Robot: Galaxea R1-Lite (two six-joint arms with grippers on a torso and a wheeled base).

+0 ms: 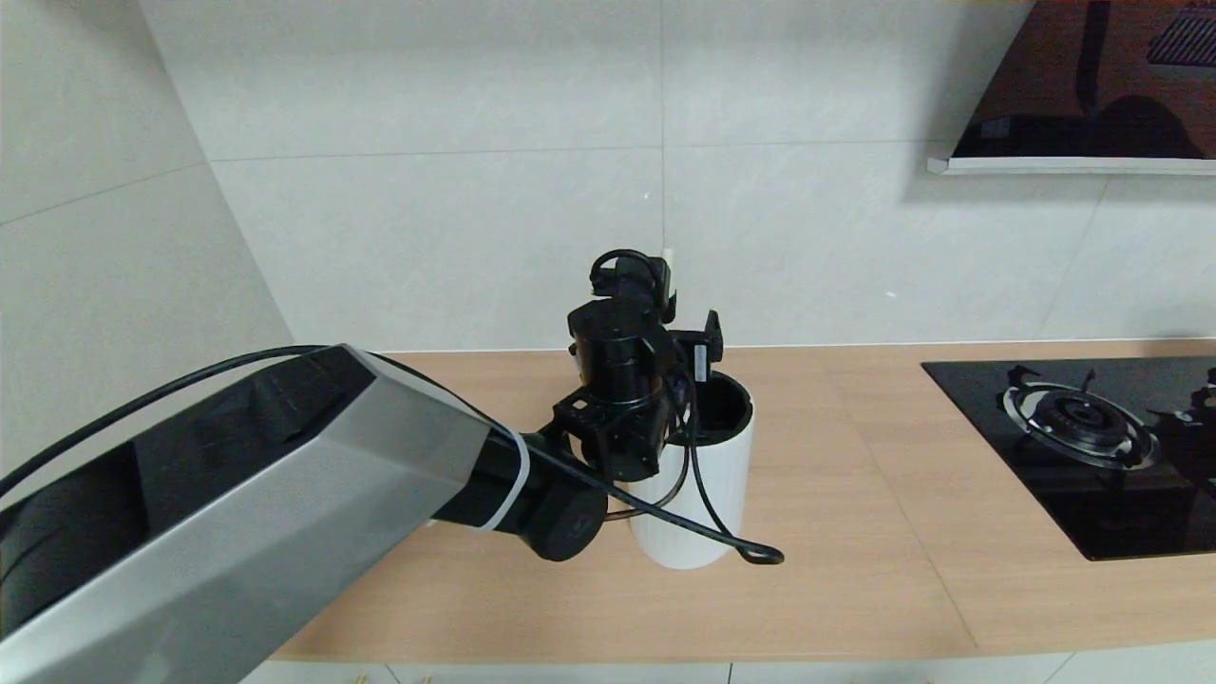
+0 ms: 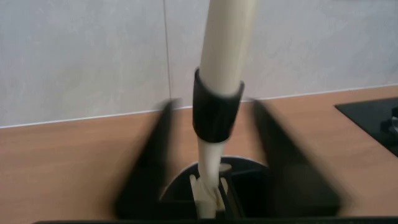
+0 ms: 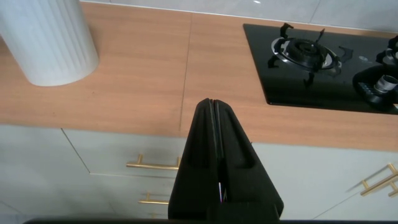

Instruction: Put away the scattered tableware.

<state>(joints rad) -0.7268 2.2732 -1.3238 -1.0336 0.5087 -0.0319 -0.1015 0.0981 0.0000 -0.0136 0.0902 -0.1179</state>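
— One utensil (image 2: 221, 50) was seen, cream-handled with a black band. It stood upright, its lower end down inside the white ribbed holder (image 1: 703, 494). What kind of utensil it was could not be told.

— Where was the holder placed?

— It was set on the wooden counter (image 1: 855, 532), near the middle, left of the black hob (image 1: 1092, 446) and well apart from it.

— And how was the left gripper (image 2: 211, 109) found?

— It was poised directly over the holder's mouth, jaws spread. The handle stood between them with a gap on either side.

— And the right gripper (image 3: 214, 106)?

— Its jaws were pressed together, with nothing pinched. It was seen at the counter's near edge, above cabinet fronts fitted with gold handles (image 3: 152, 165).
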